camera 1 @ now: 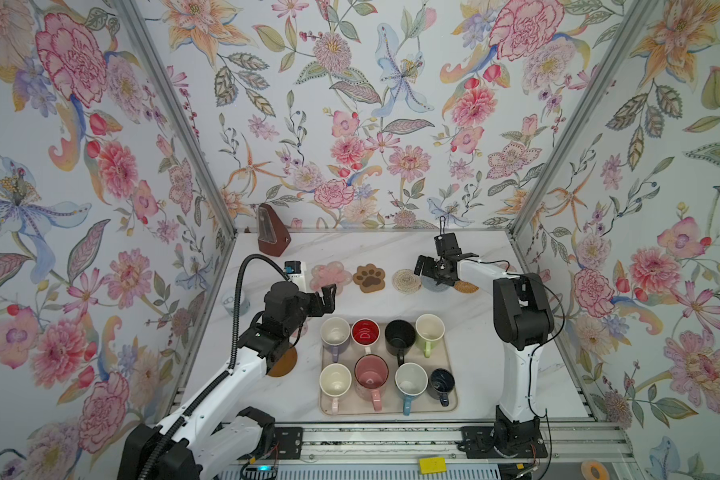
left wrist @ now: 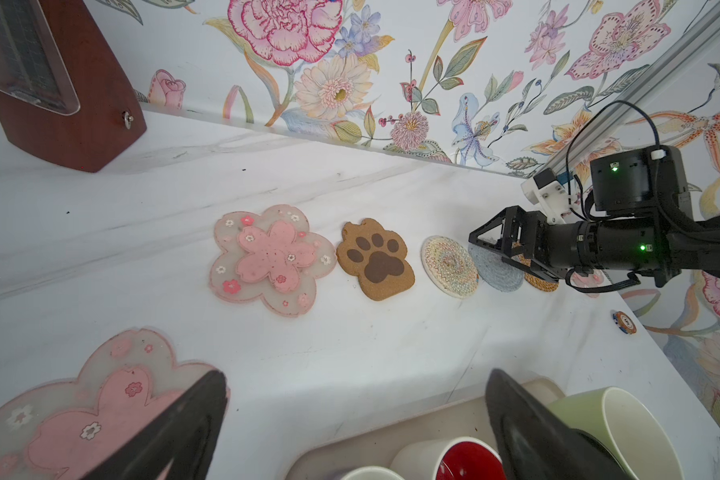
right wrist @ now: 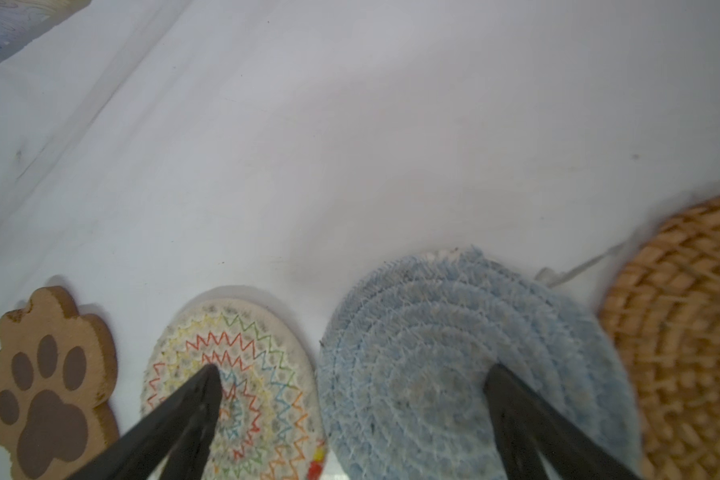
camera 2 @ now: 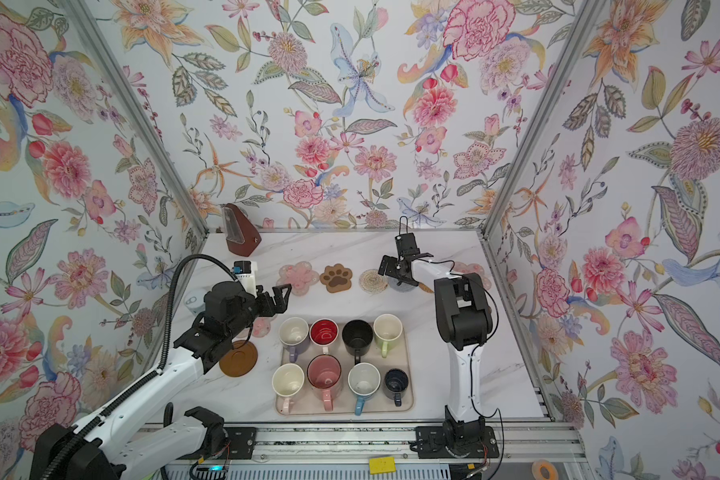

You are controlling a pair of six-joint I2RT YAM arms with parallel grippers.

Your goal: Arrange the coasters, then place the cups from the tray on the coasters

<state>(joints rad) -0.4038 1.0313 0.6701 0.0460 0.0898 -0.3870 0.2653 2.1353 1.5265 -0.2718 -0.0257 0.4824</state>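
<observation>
Along the back lie the coasters in a row: pink flower (camera 1: 330,276), brown paw print (camera 1: 369,278), cream woven round (right wrist: 233,374), grey woven round (right wrist: 412,353) and tan rattan (right wrist: 691,332). My right gripper (right wrist: 352,368) hovers open over the cream and grey rounds. A second pink flower (left wrist: 80,415) lies by my open left gripper (left wrist: 358,374), which hangs above the tray's far left corner. A brown disc (camera 2: 238,358) sits under the left arm. The beige tray (camera 1: 447,353) holds several cups, among them red-inside white (camera 1: 365,331), black (camera 1: 400,336) and light green (camera 1: 430,328).
A brown metronome (camera 1: 272,235) stands at the back left. A pale-blue lidded can (camera 1: 235,301) sits by the left wall. A small poker chip (left wrist: 624,322) lies near the right wall. Another pink flower coaster (camera 2: 474,272) peeks from behind the right arm.
</observation>
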